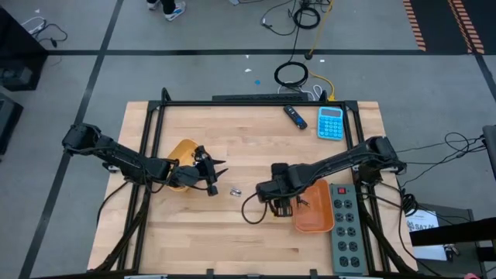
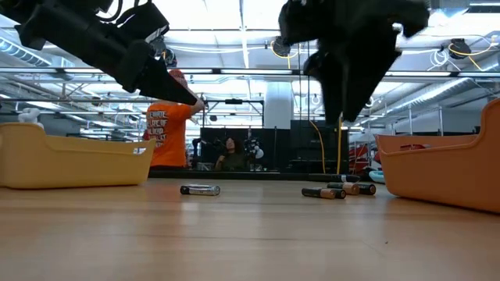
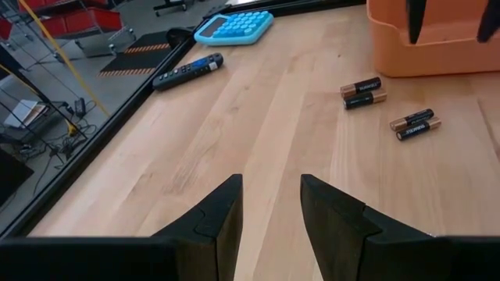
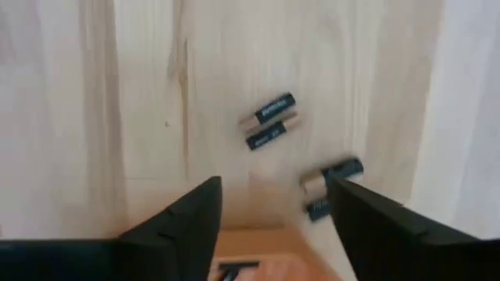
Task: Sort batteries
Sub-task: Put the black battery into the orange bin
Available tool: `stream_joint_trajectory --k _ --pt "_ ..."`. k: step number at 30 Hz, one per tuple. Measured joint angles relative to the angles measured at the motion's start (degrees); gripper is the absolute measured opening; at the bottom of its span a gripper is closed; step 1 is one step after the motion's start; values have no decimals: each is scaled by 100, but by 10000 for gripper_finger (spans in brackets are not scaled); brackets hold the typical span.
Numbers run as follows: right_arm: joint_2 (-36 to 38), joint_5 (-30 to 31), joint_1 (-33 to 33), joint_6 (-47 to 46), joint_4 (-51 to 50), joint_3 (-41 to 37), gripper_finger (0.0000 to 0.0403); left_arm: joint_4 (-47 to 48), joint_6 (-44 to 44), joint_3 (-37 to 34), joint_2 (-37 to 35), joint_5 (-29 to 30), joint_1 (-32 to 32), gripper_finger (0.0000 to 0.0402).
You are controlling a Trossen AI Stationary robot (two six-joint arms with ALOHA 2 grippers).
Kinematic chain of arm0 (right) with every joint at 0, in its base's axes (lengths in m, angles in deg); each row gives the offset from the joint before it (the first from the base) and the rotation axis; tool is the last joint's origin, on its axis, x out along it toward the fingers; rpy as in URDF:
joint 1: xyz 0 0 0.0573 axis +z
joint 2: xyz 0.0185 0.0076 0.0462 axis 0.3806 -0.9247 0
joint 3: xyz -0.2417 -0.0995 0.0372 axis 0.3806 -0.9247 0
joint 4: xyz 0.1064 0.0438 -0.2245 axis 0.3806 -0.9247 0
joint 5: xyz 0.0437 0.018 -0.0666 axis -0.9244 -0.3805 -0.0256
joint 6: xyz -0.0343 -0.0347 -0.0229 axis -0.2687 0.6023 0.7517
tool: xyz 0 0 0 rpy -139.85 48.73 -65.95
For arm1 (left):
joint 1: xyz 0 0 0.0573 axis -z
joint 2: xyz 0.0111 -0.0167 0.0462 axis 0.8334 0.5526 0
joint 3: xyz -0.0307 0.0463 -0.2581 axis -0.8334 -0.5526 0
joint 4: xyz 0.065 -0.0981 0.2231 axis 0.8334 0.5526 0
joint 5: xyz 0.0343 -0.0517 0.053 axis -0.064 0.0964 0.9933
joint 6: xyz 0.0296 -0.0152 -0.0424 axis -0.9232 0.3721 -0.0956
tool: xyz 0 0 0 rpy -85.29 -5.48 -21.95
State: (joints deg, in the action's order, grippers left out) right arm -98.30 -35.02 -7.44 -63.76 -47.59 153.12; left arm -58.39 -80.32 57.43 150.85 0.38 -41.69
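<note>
Several thin dark batteries (image 4: 269, 121) lie in two pairs on the wood, close to the orange tray (image 1: 314, 208); they also show in the left wrist view (image 3: 363, 91) and the low view (image 2: 340, 190). Two shiny silver batteries lie side by side mid-table, their sides on the wood (image 2: 200, 190). My right gripper (image 4: 273, 203) hovers open above the dark batteries, pointing down (image 1: 280, 203). My left gripper (image 3: 269, 203) is open and empty, raised off the table beside the yellow tray (image 1: 184, 159), pointing toward the table's right (image 1: 211, 172).
A blue calculator (image 1: 331, 122) and a dark blue-tipped remote (image 1: 294, 116) lie near the far edge. A grey power strip (image 1: 347, 232) sits right of the orange tray. A black frame borders the table. A person in an orange shirt (image 2: 168, 133) stands in the room behind.
</note>
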Motion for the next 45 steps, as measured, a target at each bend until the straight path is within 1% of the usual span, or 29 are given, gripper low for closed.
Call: stream_joint_trajectory --k 3,7,10,14,19,22,26,32,40,45 --pt "-269 -20 -25 609 342 0 255 3 -2 0 0 0 0 138" --pt "-456 -206 -35 1332 788 2 272 -3 -4 0 0 0 -1 138" --pt "-542 -166 -143 1660 472 5 274 -83 -49 -2 0 18 -44 138" --pt "-599 -119 -478 1693 126 4 274 -133 -52 0 2 44 -133 138" --pt "-712 -67 -623 2088 57 4 274 -83 -4 0 2 46 -164 138" --pt "-719 -4 -652 2362 69 4 281 -65 0 -2 15 46 -164 138" --pt "-718 174 -687 2420 47 4 302 -24 48 -1 15 45 -164 138" --pt "-718 158 -706 2461 71 4 326 16 129 0 15 9 -164 138" --pt "-719 121 -710 2449 118 -8 327 66 140 -2 15 2 -164 138" --pt "-722 51 -712 2484 318 -261 327 66 140 -2 15 2 -164 138"
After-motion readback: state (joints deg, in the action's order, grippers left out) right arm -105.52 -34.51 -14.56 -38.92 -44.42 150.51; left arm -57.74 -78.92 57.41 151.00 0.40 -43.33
